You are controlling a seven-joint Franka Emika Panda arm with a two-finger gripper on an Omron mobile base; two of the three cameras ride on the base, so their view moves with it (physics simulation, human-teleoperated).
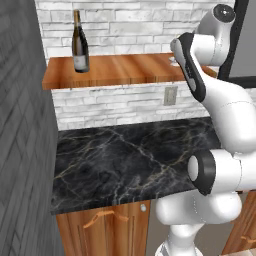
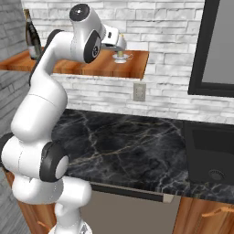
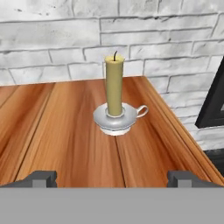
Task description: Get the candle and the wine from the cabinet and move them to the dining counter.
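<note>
Gripper [image 3: 112,177] spread wide and empty, squared up just short of the candle [image 3: 114,87] on the cabinet [image 3: 65,131], likely readying a grasp.

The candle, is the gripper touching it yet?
Apart. In the hand view the candle stands well ahead of the open gripper, with bare cabinet wood between.
</note>
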